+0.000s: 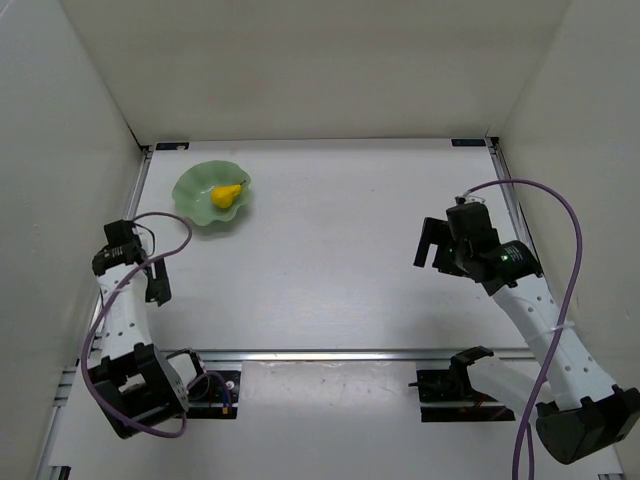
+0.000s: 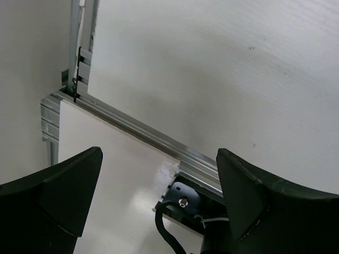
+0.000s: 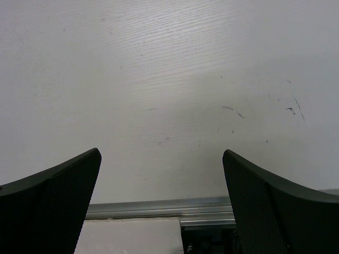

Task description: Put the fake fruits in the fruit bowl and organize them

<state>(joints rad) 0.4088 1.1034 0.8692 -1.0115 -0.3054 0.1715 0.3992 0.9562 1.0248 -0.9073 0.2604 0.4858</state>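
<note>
The pear is lying in the bowl at 10 o'clock. My left gripper and right gripper are standing wide open, holding nothing (task looks done), so I am planning to park without nudging the bowl.

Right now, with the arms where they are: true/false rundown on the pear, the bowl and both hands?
1. The pear lies inside the bowl. True.
2. The left hand is shut on the pear. False: it is open and empty.
3. The bowl sits at the far left of the table. True.
4. The right hand hovers over the bowl. False: it is open over bare table on the right side, well apart from the bowl.
</note>
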